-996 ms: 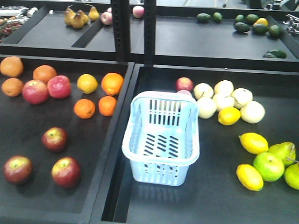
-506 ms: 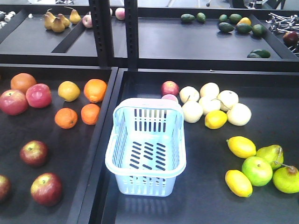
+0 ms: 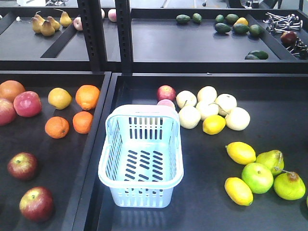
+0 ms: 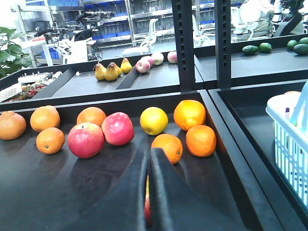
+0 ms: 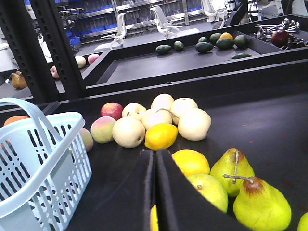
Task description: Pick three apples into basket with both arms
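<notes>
Left gripper (image 4: pixel 147 192): jaws pinched to a thin slit, nothing held, with a sliver of red showing through the gap. Just ahead of the tips sits an orange (image 4: pixel 167 147), with pinkish apples (image 4: pixel 118 128) beyond it to the left. Far right of these jaws is the basket (image 4: pixel 288 134). Right gripper (image 5: pixel 154 192): also a narrow slit, gripping nothing. A lemon (image 5: pixel 160 136) lies straight ahead, a pear (image 5: pixel 236 168) to the right, the basket to the left. In the front view, a dark apple (image 3: pixel 22 166) and a second dark apple (image 3: pixel 36 203) lie in the left tray (image 3: pixel 62 163), outside the basket.
</notes>
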